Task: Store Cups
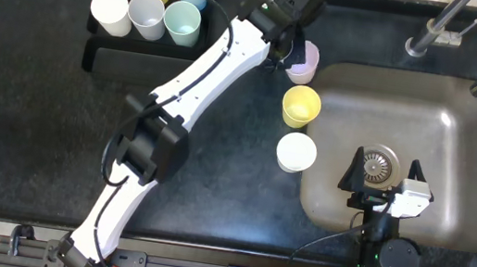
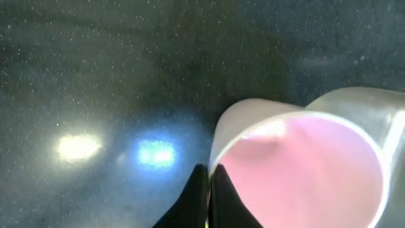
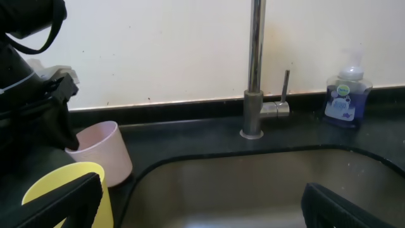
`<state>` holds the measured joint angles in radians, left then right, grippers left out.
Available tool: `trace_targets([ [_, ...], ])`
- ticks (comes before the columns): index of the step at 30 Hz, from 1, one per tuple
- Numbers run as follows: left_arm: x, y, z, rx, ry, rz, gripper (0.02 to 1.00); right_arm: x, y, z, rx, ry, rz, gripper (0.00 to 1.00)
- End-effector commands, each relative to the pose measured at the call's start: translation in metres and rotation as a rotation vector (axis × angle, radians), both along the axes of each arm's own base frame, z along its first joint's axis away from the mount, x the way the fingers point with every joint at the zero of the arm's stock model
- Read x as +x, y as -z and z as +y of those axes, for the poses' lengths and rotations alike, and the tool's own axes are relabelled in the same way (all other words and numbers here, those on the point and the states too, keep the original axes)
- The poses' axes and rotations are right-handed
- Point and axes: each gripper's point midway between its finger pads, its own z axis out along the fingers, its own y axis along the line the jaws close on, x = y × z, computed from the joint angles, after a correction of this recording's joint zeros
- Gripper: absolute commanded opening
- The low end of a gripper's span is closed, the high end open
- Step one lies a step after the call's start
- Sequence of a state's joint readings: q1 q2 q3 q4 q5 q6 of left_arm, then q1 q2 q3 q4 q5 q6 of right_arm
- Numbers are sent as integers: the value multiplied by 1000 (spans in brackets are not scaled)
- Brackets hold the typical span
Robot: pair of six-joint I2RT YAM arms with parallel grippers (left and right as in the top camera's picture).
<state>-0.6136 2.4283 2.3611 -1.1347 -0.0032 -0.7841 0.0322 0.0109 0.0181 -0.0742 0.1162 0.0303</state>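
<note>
Your left gripper [image 2: 207, 180] is narrowed onto the rim of the pink cup [image 2: 304, 171]. One finger [image 2: 193, 196] sits outside the wall and the other inside, with only a thin gap between them. The cup stands on the dark countertop [image 1: 18, 103], at the corner of the sink [image 1: 444, 134].

The yellow cup [image 1: 300, 106] is just beside that gripper, on the side toward the arm bases. The white cup [image 1: 296, 152] comes next in the same line, farther from the gripper. Both stand at the sink's edge. The black rack [image 1: 91, 35] is well away from the gripper, on the side opposite the sink. It holds six stored cups [image 1: 146, 16] in two rows.

Your right gripper [image 1: 380, 177] hangs over the sink basin with its fingers spread wide and nothing between them. Ahead of it stands the faucet [image 3: 255, 76], with a soap bottle [image 3: 347, 98] off to one side.
</note>
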Motion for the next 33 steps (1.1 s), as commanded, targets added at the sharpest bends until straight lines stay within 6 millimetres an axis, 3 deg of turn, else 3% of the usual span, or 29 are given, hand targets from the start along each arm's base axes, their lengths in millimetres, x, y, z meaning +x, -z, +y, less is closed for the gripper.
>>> trace_targets([
  [1, 3, 1, -1, -4, -6, -1, 36, 0, 4, -2, 0, 10, 0, 998],
  [4, 4, -4, 1, -9, -9, -9, 36, 0, 3, -2, 0, 10, 0, 998],
  [6, 6, -17, 5, -20, -17, -25, 36, 0, 4, -2, 0, 10, 0, 996],
  [10, 2, -67, 32, -37, -55, -65, 36, 0, 4, -2, 0, 10, 0, 998],
  [14, -9, -126, 92, 0, -193, -113, 36, 0, 4, -2, 0, 10, 0, 996],
  [18, -27, -182, 167, 69, -329, -186, 36, 0, 4, -2, 0, 10, 0, 998],
  [22, -51, -214, 233, 107, -453, -228, 36, 0, 4, -2, 0, 10, 0, 998],
  [24, -66, -214, 267, 116, -522, -221, 36, 0, 4, -2, 0, 10, 0, 996],
  [27, -86, -194, 311, 95, -629, -202, 36, 0, 4, -2, 0, 10, 0, 998],
  [33, -117, -131, 364, 56, -777, -94, 36, 0, 4, -2, 0, 10, 0, 998],
])
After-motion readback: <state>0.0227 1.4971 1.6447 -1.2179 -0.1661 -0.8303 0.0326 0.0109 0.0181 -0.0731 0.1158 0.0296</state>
